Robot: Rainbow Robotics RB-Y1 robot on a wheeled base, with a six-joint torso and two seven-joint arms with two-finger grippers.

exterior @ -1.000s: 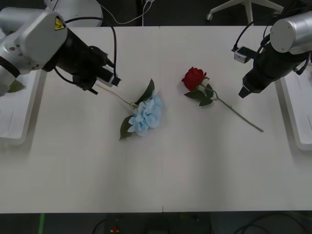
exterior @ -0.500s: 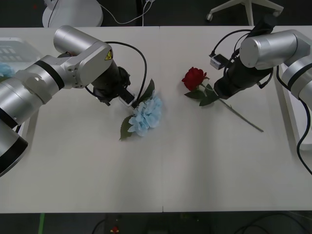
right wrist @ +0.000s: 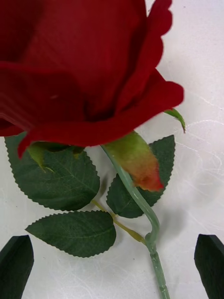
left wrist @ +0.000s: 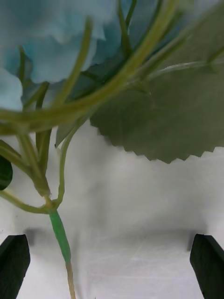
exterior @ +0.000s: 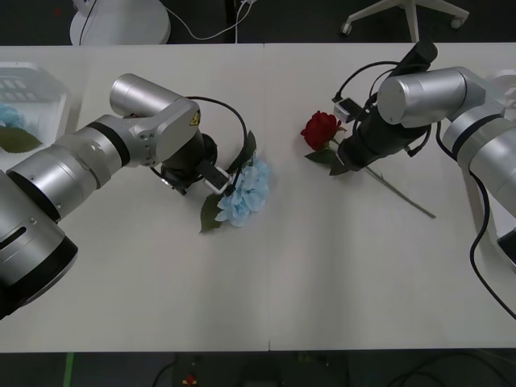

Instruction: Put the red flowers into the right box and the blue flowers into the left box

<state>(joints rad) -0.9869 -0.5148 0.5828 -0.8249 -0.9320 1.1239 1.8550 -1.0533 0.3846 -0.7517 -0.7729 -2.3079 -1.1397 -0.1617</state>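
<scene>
A blue flower [exterior: 244, 192] lies left of the table's centre, its stem [left wrist: 60, 237] running between my left gripper's [left wrist: 112, 273] open black fingers [left wrist: 14, 265]. In the front view the left gripper [exterior: 211, 179] sits low over that stem, right beside the bloom. A red flower [exterior: 320, 129] lies right of centre. Its green stem [right wrist: 154, 254] and leaves [right wrist: 70, 231] lie between the open fingers [right wrist: 210, 262] of my right gripper [right wrist: 112, 273], which hovers just to the front right of the bloom [exterior: 345, 157]. The left box [exterior: 36, 93] at the far left holds another blue flower [exterior: 10, 118]. My right arm covers the right box.
White cables [exterior: 214, 32] and a white chair base [exterior: 407, 12] lie beyond the table's far edge. The rose's bare stem end [exterior: 411, 205] points toward the front right. The near half of the white table [exterior: 266, 290] is bare.
Both arms have swung inward and down. The left gripper moved from the stem's far end to beside the blue bloom; the right gripper moved from the table's right side onto the rose's stem.
</scene>
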